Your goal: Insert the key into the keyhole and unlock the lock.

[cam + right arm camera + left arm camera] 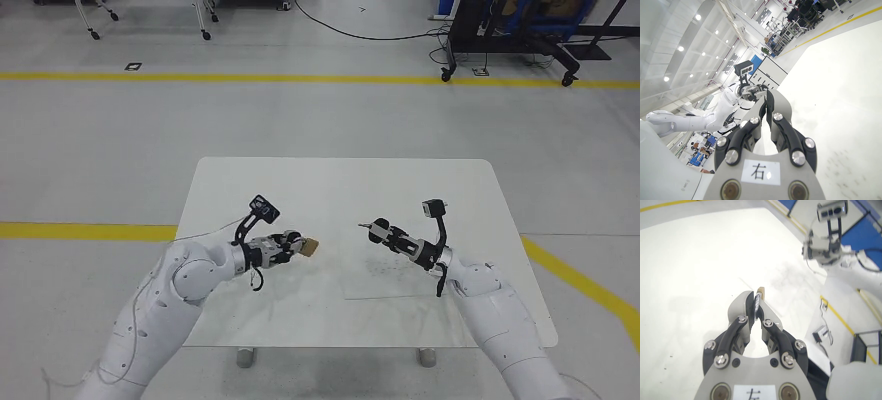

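Above the white bench [400, 185], seen from the top, the left gripper [290, 247] holds a small brass padlock [310, 246] in closed fingers. At its 3 o'clock, well apart, the right gripper [378, 231] pinches a thin silver key [363, 228] whose tip points toward 9 o'clock. Both are held up off the bench.

From the left wrist, the fingers [750, 306] clamp what looks like the silvery shackle [756, 303], and only a brass corner of the padlock [761, 291] pokes out beyond them.

From the right wrist, the fingers [770, 103] are pressed together. The key between them is too slim to make out.

Held by the shackle, the body could swivel when the key pushes, so the tip would skate off. A shallow pinch might also let the key twist. I cannot tell which way the keyhole faces.
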`<control>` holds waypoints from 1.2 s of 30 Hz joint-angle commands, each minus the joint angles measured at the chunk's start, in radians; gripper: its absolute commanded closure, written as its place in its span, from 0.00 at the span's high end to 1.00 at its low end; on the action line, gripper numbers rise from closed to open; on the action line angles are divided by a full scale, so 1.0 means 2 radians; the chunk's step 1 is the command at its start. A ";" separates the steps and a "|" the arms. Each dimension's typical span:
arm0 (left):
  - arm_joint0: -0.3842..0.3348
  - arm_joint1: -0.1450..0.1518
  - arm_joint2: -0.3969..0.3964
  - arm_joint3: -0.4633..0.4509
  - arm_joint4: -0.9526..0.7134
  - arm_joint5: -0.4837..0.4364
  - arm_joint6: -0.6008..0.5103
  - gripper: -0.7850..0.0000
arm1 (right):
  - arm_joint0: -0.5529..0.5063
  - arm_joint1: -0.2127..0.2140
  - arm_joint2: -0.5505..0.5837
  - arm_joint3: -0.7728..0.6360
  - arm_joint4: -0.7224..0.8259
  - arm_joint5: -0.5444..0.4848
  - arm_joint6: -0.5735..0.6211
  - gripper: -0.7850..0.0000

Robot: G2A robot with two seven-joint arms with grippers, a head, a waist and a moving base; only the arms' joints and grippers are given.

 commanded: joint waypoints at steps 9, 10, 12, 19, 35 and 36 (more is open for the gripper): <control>-0.031 -0.011 0.004 0.093 -0.238 -0.043 -0.016 0.00 | 0.001 -0.006 -0.020 -0.011 -0.001 0.017 -0.034 0.00; -0.042 -0.015 0.009 0.116 -0.289 -0.051 -0.031 0.00 | 0.003 -0.009 -0.029 -0.011 0.001 0.017 -0.045 0.00; -0.067 -0.022 0.021 0.163 -0.384 -0.051 -0.068 0.00 | 0.010 -0.014 -0.046 -0.005 0.003 0.012 -0.064 0.00; -0.137 -0.043 0.063 0.264 -0.504 -0.003 -0.165 0.00 | 0.027 -0.026 -0.075 0.012 0.008 -0.004 -0.109 0.00; -0.168 -0.065 0.086 0.315 -0.615 0.310 -0.180 0.00 | 0.006 -0.031 -0.072 -0.023 -0.095 0.055 -0.240 0.00; -0.176 -0.069 0.090 0.322 -0.620 0.317 -0.180 0.00 | 0.002 -0.031 -0.070 -0.024 -0.105 0.066 -0.259 0.00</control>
